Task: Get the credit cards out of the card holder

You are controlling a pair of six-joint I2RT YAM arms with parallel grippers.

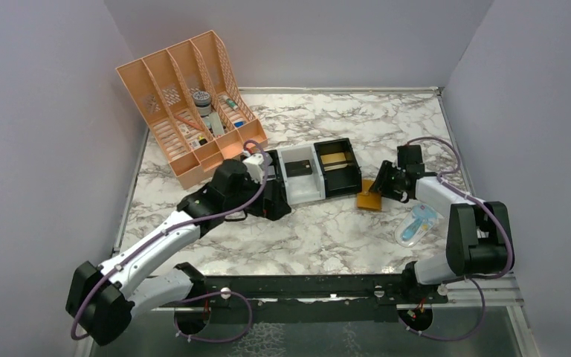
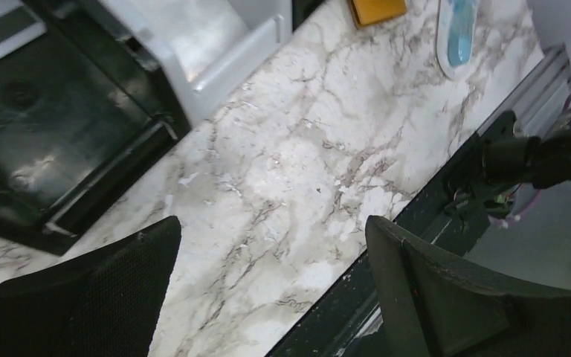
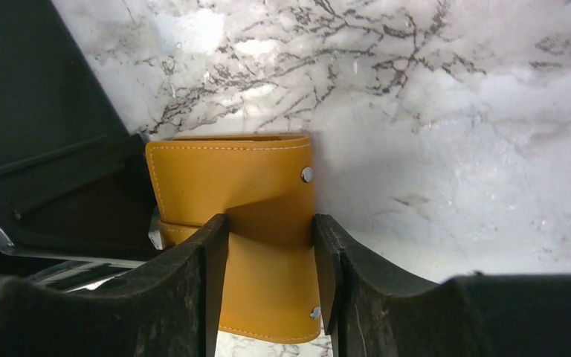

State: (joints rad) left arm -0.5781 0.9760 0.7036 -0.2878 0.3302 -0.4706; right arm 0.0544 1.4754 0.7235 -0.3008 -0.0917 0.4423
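Observation:
The card holder (image 3: 230, 178) is a mustard-tan wallet with metal snaps. It lies folded on the marble beside the corner of a black bin and also shows in the top view (image 1: 369, 199). My right gripper (image 3: 270, 282) is down on it, jaws partly closed: the left finger overlaps the leather and the right finger presses its right edge. My left gripper (image 2: 271, 297) is wide open and empty over bare marble near the table's front rail. No credit cards are visible in the wallet; its inside is hidden.
A black bin (image 1: 340, 165) and a white bin (image 1: 299, 172) stand in a row at mid-table, with another black bin (image 2: 52, 134) under my left arm. An orange file rack (image 1: 186, 104) stands at the back left. A clear-blue packet (image 1: 416, 223) lies near the right arm.

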